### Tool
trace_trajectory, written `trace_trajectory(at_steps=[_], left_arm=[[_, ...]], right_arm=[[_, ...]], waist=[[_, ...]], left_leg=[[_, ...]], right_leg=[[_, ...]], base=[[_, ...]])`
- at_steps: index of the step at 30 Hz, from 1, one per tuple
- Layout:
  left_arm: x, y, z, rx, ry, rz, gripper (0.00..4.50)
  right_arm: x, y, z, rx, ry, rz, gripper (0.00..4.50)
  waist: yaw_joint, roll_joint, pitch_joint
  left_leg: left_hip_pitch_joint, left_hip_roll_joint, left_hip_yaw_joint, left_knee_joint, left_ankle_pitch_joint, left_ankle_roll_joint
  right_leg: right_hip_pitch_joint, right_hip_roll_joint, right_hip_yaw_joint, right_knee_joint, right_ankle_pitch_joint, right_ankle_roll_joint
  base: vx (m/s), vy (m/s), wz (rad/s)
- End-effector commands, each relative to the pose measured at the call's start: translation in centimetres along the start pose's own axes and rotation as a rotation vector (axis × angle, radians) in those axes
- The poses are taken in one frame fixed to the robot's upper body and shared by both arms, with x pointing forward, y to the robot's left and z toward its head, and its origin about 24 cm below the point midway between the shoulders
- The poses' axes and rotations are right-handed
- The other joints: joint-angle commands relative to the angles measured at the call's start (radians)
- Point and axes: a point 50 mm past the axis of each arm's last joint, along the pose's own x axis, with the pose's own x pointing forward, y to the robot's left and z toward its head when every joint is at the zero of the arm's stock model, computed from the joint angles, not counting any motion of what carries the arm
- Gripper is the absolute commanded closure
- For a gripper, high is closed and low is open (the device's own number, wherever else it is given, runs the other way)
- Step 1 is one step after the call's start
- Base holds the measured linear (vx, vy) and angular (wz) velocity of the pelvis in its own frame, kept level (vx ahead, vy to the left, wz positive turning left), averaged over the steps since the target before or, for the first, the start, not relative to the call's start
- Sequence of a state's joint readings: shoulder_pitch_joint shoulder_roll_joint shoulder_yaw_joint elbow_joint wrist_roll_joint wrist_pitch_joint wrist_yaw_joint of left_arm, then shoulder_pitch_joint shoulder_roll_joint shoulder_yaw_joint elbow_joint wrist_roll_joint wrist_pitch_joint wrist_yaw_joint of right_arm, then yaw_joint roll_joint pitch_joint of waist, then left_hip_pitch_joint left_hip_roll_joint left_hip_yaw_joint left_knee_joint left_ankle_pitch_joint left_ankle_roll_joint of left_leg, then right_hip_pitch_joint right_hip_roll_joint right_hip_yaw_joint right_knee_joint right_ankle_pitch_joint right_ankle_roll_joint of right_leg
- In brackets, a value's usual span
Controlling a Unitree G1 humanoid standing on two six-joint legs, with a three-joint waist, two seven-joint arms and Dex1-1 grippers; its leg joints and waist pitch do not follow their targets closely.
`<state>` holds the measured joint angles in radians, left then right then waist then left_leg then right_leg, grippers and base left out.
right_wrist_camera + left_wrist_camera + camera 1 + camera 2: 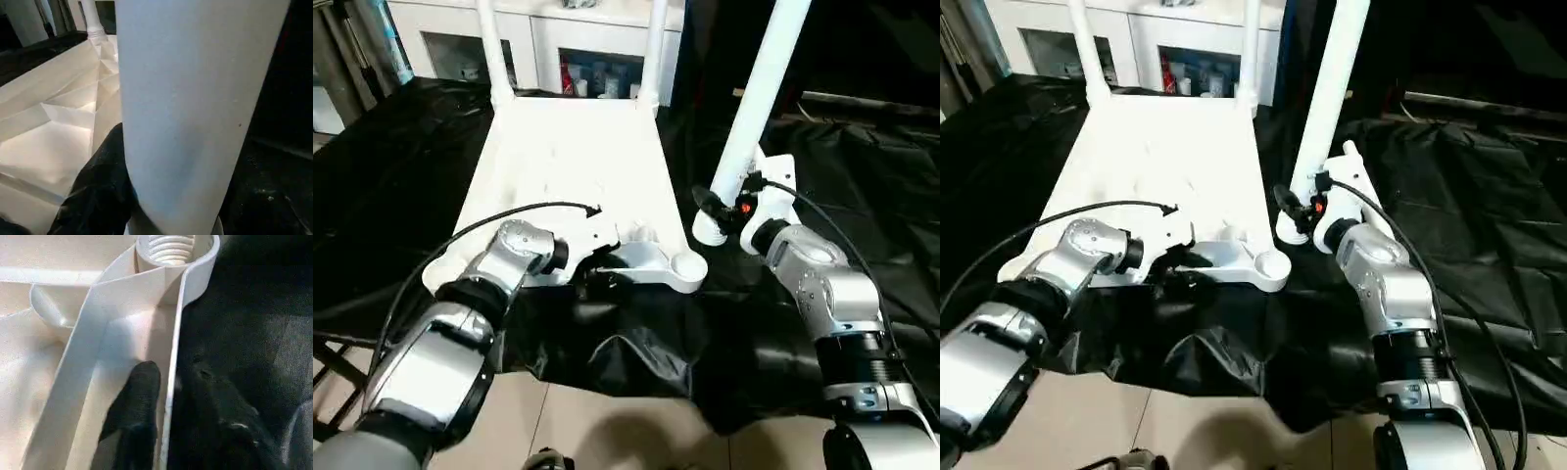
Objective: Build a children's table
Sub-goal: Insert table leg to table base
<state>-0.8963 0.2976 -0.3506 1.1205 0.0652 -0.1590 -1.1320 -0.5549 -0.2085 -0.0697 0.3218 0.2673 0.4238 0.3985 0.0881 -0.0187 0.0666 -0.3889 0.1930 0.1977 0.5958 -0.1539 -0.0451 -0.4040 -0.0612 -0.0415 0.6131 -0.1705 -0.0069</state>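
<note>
The children's table top lies upside down on a black cloth, ribbed underside up. Two white legs stand upright in its far corners. My left gripper is at the near rim, close to the empty threaded corner socket. One black finger sits inside the rim wall and the other outside, closed against it. My right gripper is shut on a third leg near its lower end. That leg leans just right of the near right corner socket.
A white cabinet with glass doors stands behind the table top. The black cloth spreads wide to the right and hangs in folds at the front over a tiled floor. A black cable arcs over my left forearm.
</note>
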Motion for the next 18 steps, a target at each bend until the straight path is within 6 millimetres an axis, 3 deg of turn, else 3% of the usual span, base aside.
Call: trace_trajectory(at_steps=[1, 6, 8, 15, 18], left_arm=[[-0.03, 0.22, 0.45, 0.016, 0.001, -0.007, 3.54], [0.11, 0.24, 0.46, 0.014, -0.002, -0.014, 3.99], [0.17, 0.18, 0.5, 0.008, -0.012, -0.021, 3.97], [0.29, -0.03, 0.45, -0.003, -0.019, -0.054, 4.41], [0.32, -0.21, 0.22, -0.011, -0.009, -0.078, 4.5]], right_arm=[[-0.06, -0.1, 0.29, -0.01, -0.015, -0.003, 2.6], [-0.09, -0.08, 0.18, -0.011, -0.013, -0.002, 2.6], [-0.12, -0.02, 0.12, -0.013, -0.012, 0.0, 2.6], [-0.15, 0.16, -0.01, -0.019, -0.004, 0.016, 2.6], [-0.14, 0.37, -0.23, -0.031, 0.014, 0.042, 2.6]], waist=[[-0.001, 0.011, -0.084], [-0.001, 0.012, -0.084], [0.0, 0.015, -0.085], [0.0, 0.011, -0.086], [-0.002, 0.011, -0.083]], left_leg=[[0.036, 0.034, -0.02, -0.066, -0.244, -0.03], [0.036, 0.034, -0.02, -0.065, -0.242, -0.027], [0.036, 0.034, -0.021, -0.065, -0.238, -0.025], [0.035, 0.035, -0.019, -0.065, -0.224, -0.014], [0.035, 0.035, -0.019, -0.065, -0.241, -0.013]], right_leg=[[0.049, -0.079, 0.039, -0.066, -0.139, -0.24], [0.051, -0.079, 0.04, -0.067, -0.135, -0.242], [0.051, -0.081, 0.039, -0.065, -0.13, -0.247], [0.053, -0.08, 0.039, -0.061, -0.091, -0.261], [0.052, -0.081, 0.039, -0.066, -0.123, -0.257]], base=[[0.0, 0.0, 0.0], [0.0, 0.0, 0.0], [0.0, 0.0, 0.0], [0.0, 0.0, 0.0], [0.0, 0.0, 0.0]])
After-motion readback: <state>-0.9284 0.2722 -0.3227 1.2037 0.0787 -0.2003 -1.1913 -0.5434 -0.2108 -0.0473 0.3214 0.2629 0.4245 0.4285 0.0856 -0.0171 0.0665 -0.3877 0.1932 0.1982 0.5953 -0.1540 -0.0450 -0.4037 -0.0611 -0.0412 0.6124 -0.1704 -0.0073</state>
